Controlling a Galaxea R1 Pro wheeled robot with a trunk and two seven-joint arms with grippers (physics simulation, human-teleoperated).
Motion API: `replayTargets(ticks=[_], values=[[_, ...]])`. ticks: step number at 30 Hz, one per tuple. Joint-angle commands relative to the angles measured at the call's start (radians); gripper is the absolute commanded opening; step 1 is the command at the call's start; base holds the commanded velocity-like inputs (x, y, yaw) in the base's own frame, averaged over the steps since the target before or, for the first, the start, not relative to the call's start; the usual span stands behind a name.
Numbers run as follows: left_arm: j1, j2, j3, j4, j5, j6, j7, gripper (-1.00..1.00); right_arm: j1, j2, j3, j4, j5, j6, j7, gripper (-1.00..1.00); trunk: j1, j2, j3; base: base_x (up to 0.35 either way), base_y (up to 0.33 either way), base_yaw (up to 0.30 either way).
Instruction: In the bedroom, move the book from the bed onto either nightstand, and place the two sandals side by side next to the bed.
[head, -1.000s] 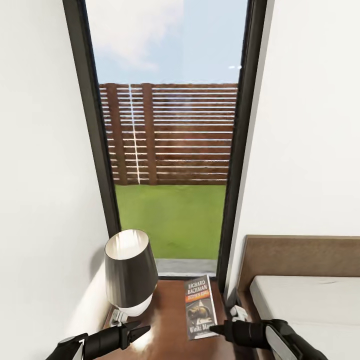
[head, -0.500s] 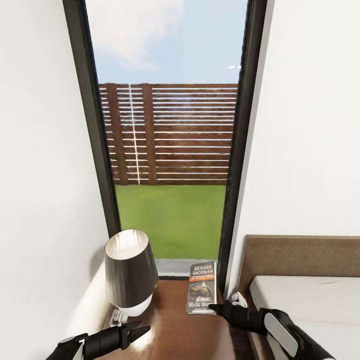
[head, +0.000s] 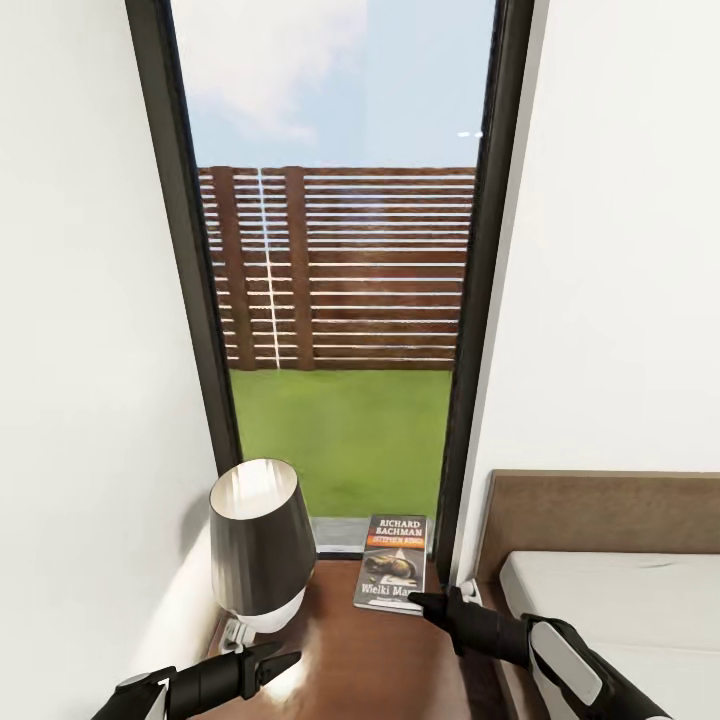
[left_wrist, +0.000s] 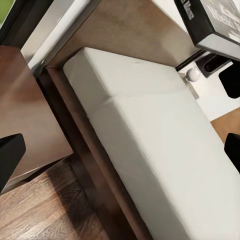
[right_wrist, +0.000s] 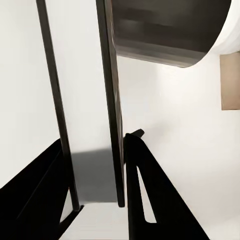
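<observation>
change: the book (head: 392, 564) has moved back toward the window above the nightstand (head: 340, 650), beside the lamp (head: 258, 545) | right pincer (head: 418, 600) closed on its near edge, holding it; left pincer (head: 285, 660) open, idle | meaning: book not yet placed; sandals remain

Bright, even daylight from the tall window (head: 340, 300). Soft shadow of the lamp (head: 258, 545) on the left wall. Glossy sheen on the nightstand (head: 340, 650) top. Head view sharp, verticals splayed toward edges. Right wrist view soft, lampshade (right_wrist: 167, 30) blurred close up.
</observation>
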Motion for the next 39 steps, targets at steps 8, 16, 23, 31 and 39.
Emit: replayTargets(ticks=[8, 16, 23, 31, 39], values=[[-0.001, 0.0, 0.009, -0.002, -0.007, 0.006, -0.004, 1.0, -0.001, 0.0, 0.004, 0.002, -0.004, 0.002, 0.004, -1.0, 0.0, -0.002, -0.002, 0.0, 0.0, 0.0], [-0.001, 0.0, 0.009, -0.001, -0.008, 0.007, -0.001, 1.0, -0.001, -0.001, 0.004, 0.002, -0.004, 0.002, 0.004, -1.0, 0.016, -0.03, -0.014, 0.0, 0.0, 0.0], [-0.001, 0.0, 0.009, -0.001, -0.008, 0.007, -0.002, 1.0, -0.001, 0.0, 0.004, 0.002, -0.004, 0.002, 0.003, -1.0, 0.042, -0.079, -0.036, 0.0, 0.0, 0.0], [-0.001, -0.001, 0.009, -0.002, -0.008, 0.008, 0.012, 1.0, -0.001, 0.0, 0.004, 0.006, -0.003, 0.0, 0.001, -1.0, 0.073, -0.135, -0.061, 0.0, 0.0, 0.0], [-0.001, -0.002, 0.009, -0.001, -0.007, 0.008, 0.018, 1.0, -0.001, 0.0, 0.004, 0.006, -0.002, -0.001, -0.001, -1.0, 0.104, -0.191, -0.086, 0.0, 0.0, 0.0]])
